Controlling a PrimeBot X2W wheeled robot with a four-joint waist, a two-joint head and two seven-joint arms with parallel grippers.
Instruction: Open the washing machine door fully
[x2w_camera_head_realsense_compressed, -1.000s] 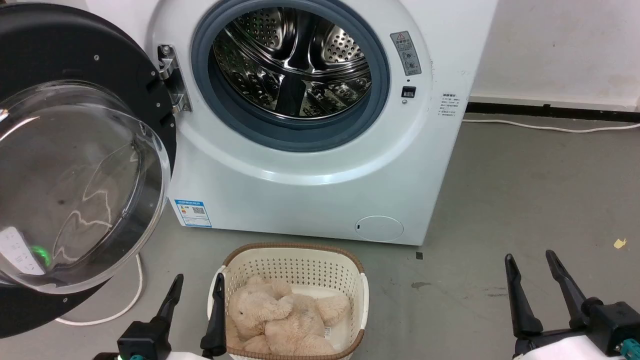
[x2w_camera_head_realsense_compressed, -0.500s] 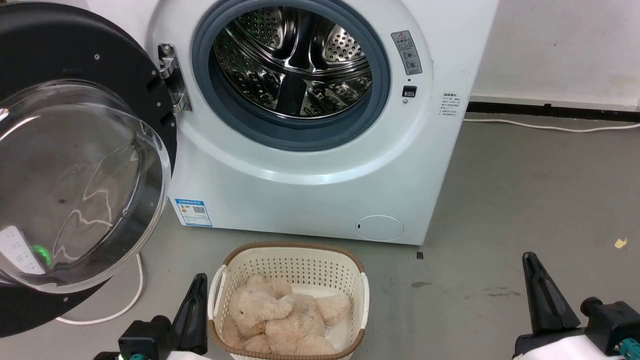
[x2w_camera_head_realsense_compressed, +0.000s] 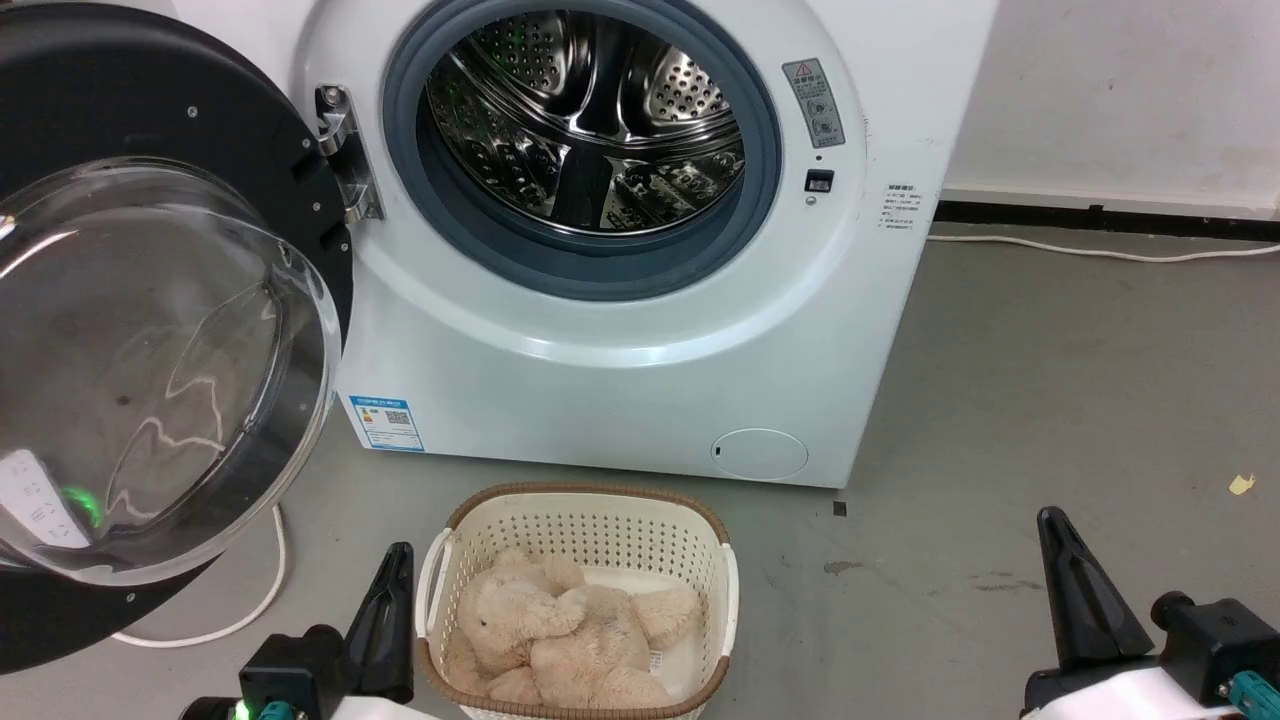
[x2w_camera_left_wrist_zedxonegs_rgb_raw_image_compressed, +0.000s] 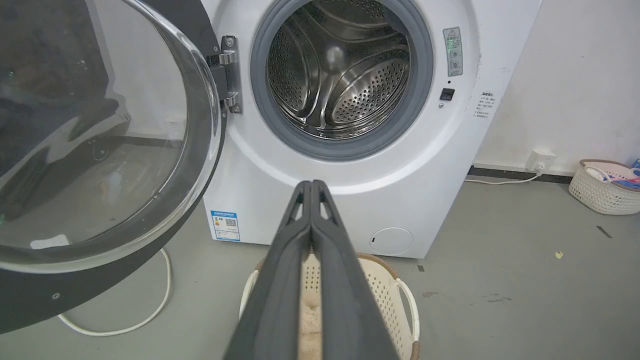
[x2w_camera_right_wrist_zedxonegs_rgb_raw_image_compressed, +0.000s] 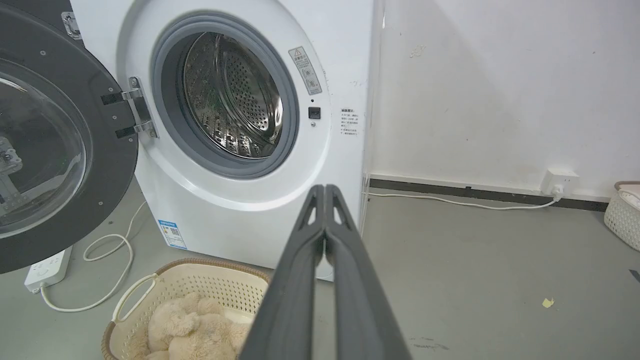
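Observation:
The washing machine door is a round black ring with a clear domed glass centre. It stands swung wide to the left on its hinge, and it is also seen in the left wrist view and the right wrist view. The steel drum lies bare behind a blue-grey rubber ring. My left gripper is shut and empty at the lower left, beside the basket. My right gripper is shut and empty at the lower right, over bare floor. Both are well short of the door.
A cream laundry basket holding a beige plush bear stands on the floor before the machine. A white cable loops under the door, near a power strip. Another basket sits by the right wall.
Both grippers have gone from open to shut with nothing between their fingers. The door and the basket have not moved.

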